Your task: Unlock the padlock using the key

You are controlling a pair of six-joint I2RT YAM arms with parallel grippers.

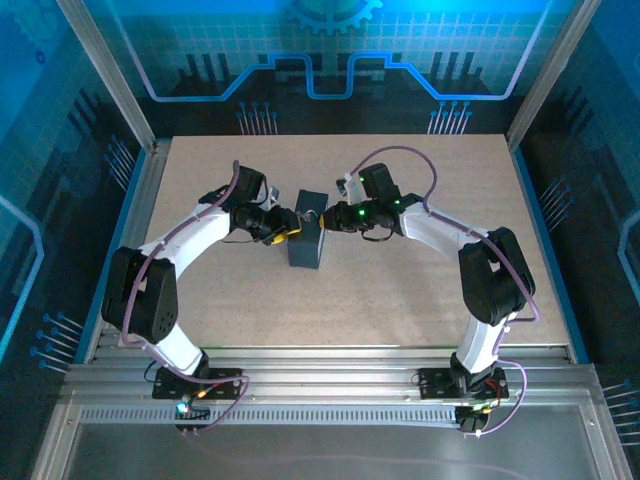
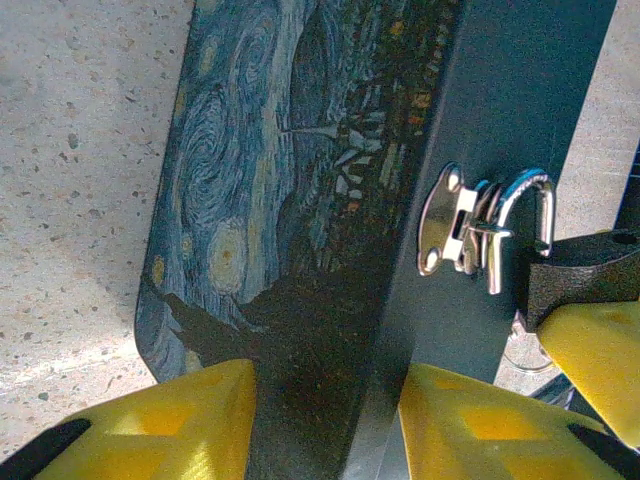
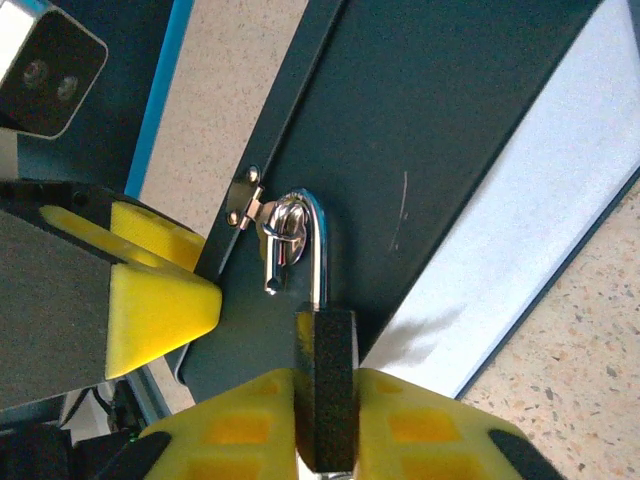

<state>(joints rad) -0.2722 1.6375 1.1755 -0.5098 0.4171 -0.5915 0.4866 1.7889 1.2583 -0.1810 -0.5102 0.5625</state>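
Note:
The padlock's dark body (image 3: 325, 345) is clamped between the yellow fingers of my right gripper (image 3: 325, 420), which is shut on it. Its chrome shackle (image 3: 318, 250) passes through the hasp (image 3: 248, 205) on the dark swirl-painted box (image 1: 307, 243). In the left wrist view the shackle (image 2: 532, 200) hangs from the same hasp (image 2: 448, 222). My left gripper (image 2: 325, 390) is shut across the box's edge (image 2: 320, 330), one yellow finger on each side. A thin metal ring (image 2: 522, 352) shows under the padlock. The key is hidden.
The box stands on the speckled tabletop (image 1: 400, 290) between both arms. My left gripper's yellow finger (image 3: 150, 300) sits close beside the hasp. Metal frame posts and blue walls surround the table.

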